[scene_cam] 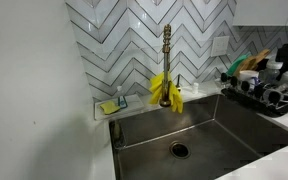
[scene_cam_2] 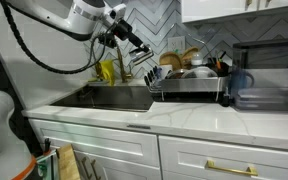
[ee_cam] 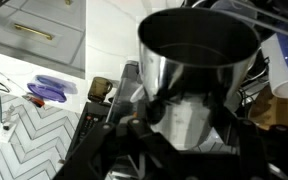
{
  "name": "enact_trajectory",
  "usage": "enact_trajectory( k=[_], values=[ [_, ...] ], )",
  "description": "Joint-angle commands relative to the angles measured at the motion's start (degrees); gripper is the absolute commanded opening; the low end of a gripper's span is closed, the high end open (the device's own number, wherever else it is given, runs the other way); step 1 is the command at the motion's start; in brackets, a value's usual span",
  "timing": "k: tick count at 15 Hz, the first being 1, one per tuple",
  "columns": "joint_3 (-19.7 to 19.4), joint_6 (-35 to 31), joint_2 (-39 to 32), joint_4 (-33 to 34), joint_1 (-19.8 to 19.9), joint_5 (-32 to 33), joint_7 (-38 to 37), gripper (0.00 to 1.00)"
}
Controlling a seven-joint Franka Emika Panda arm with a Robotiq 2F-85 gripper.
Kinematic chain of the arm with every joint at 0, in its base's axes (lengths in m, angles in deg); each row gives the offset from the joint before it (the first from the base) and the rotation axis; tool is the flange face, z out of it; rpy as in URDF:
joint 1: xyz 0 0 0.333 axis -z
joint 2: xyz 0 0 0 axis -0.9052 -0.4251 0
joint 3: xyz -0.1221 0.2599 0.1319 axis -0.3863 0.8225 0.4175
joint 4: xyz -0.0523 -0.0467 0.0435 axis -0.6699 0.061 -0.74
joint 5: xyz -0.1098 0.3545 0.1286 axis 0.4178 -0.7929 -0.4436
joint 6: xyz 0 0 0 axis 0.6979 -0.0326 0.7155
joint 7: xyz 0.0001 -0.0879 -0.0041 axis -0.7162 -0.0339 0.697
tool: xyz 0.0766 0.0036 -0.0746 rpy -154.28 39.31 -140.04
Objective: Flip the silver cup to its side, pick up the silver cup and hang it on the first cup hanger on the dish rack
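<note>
The silver cup fills the wrist view, shiny, with its dark open mouth facing the camera. My gripper is shut on its lower wall, with a dark finger on each side. In an exterior view the gripper is raised above the counter, just left of the black wire dish rack, and the cup can be made out there. The rack also shows at the right edge of an exterior view, where the gripper is partly in view. The rack's cup hangers can be made out.
A tall brass faucet with yellow gloves draped on it stands behind the steel sink. A small white soap tray sits at the sink's back corner. The rack holds several dishes. A dark appliance stands beside it.
</note>
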Motion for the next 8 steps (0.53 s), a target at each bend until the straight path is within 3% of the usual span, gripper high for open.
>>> enact_trajectory(
  k=[1,8],
  values=[
    [1.45,-3.04,1.85,-3.35,-1.51,5.81,-5.69,0.41],
    [2.83,-3.86,2.73,-7.25,-3.56,20.7,-23.91,0.41]
  ],
)
